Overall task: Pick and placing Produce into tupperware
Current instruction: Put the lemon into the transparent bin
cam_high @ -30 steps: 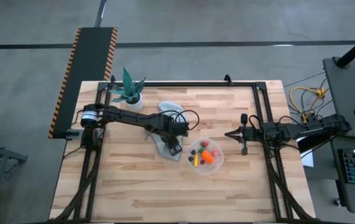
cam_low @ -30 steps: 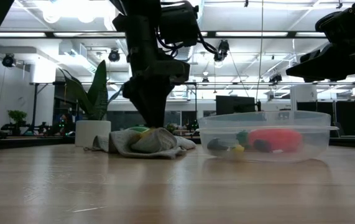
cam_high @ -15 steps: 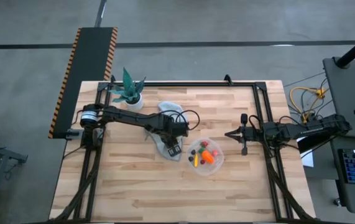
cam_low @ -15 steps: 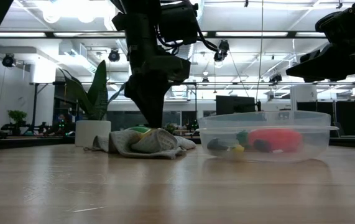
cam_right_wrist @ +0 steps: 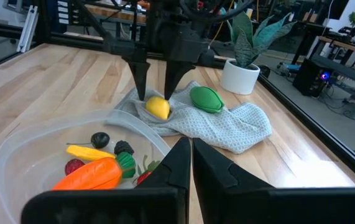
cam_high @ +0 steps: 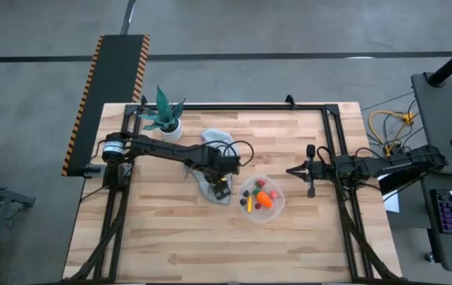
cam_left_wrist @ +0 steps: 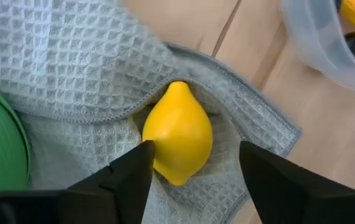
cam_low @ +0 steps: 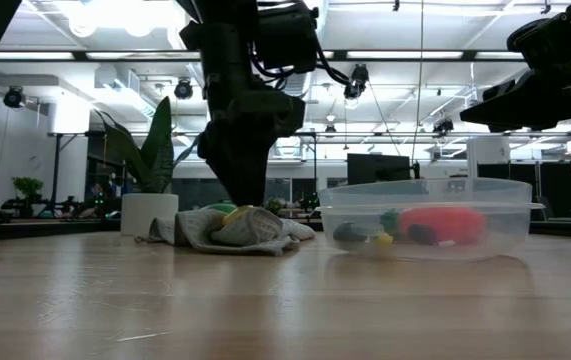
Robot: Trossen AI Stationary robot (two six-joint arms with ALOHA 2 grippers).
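Observation:
A yellow lemon (cam_left_wrist: 177,134) lies in a fold of the grey cloth (cam_left_wrist: 71,62), beside a green piece (cam_right_wrist: 205,98) on the same cloth. My left gripper (cam_left_wrist: 196,148) points down over the lemon, open, with one finger on each side of it; I see no plain touch. The clear round tupperware (cam_high: 262,198) stands just right of the cloth and holds an orange carrot (cam_right_wrist: 93,174), a yellow sliver (cam_right_wrist: 90,151) and small dark and red berries. My right gripper (cam_high: 292,170) hovers shut at the table's right side, pointing at the tupperware.
A potted plant (cam_high: 165,117) in a white pot stands at the far left, behind the cloth. A black frame rail (cam_high: 332,150) runs along the table's far and right sides. Bare wood lies toward the near edge.
My left gripper has stayed over the lemon. Its fingers spread further apart to either side of the lemon, which still lies on the cloth.

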